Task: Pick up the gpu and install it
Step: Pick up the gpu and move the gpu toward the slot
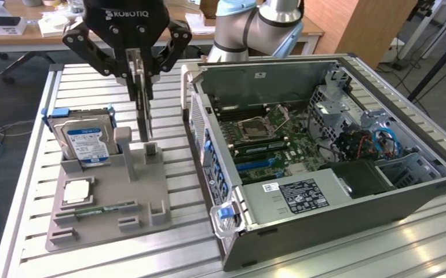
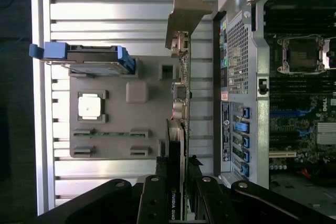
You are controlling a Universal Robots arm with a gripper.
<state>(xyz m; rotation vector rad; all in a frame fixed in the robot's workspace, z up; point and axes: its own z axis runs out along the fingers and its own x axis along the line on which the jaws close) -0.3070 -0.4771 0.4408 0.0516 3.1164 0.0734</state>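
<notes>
The gripper (image 1: 139, 72), in the upper left of the exterior view, is clenched on the gpu (image 1: 143, 110). The card hangs upright and edge-down from the fingers, over the right side of the grey fixture tray (image 1: 99, 229) at lower left. It is just beside the open computer case (image 1: 347, 214), which occupies the right of the frame. The hard drive (image 1: 86, 142) stands in its tray slot at left.

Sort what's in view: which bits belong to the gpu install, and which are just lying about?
Job in hand:
- gpu, gripped edge-on in the claw, over the grey holder
- open computer case beside the holder

Lying about, all on the holder:
- hard drive
- processor chip
- memory stick
</notes>
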